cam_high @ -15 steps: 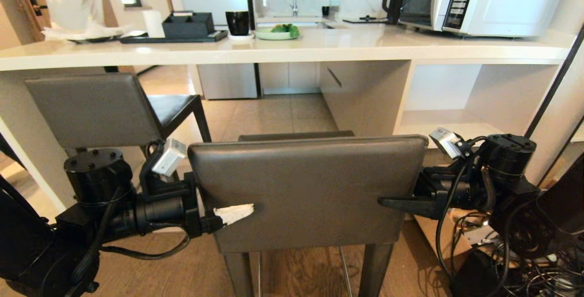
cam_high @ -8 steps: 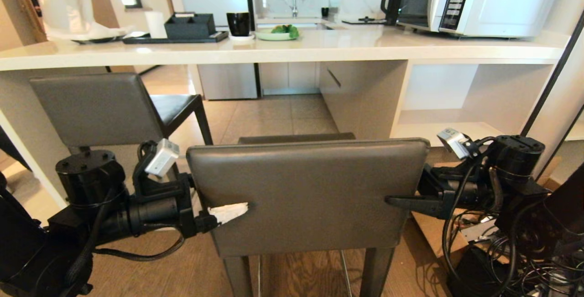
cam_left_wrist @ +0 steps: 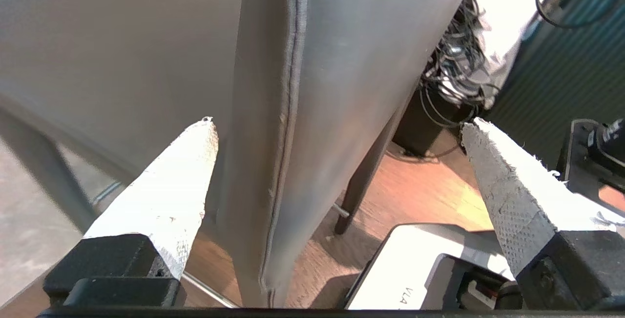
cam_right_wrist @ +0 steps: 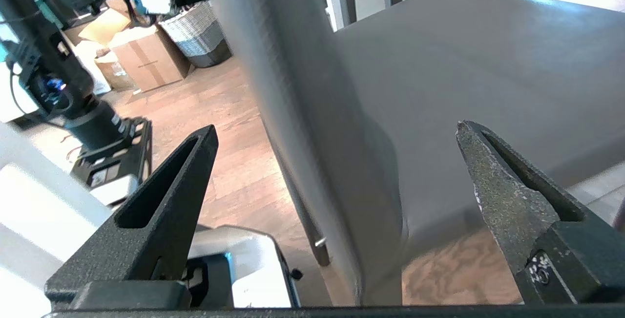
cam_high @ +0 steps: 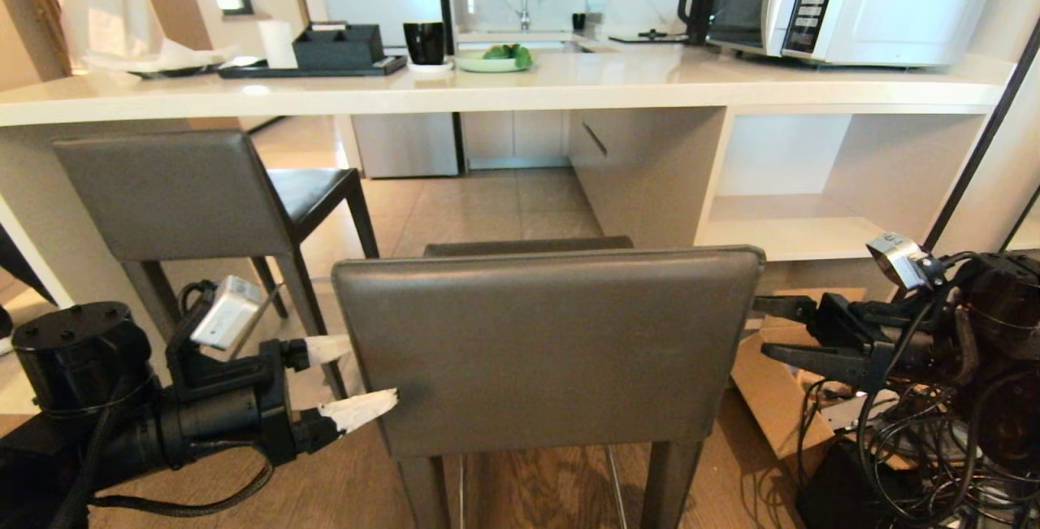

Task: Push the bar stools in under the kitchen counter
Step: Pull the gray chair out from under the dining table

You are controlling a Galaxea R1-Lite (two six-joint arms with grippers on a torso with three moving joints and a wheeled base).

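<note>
Your left end effector (cam_high: 353,379) reaches in level from the left, low beside the near stool (cam_high: 548,350). Its white-wrapped fingers (cam_left_wrist: 166,201) stand spread apart, straddling the left edge of the backrest; one tip is clear of the rear face, the other sits ahead of that edge. Nothing is clamped.

The far stool (cam_high: 175,192) stands at left, its seat partly under the bench (cam_high: 520,86), backrest toward you. The near stool stands centre, clear of the bench, its wide grey backrest upright and facing you, legs on the wood floor (cam_high: 561,488).

Your right end effector (cam_high: 772,330) sits just beside the backrest's right edge, level and pointing inward. Its black fingers (cam_right_wrist: 166,201) are spread wide, apart from the leather in the head view; the wrist view shows the edge between them.
</note>
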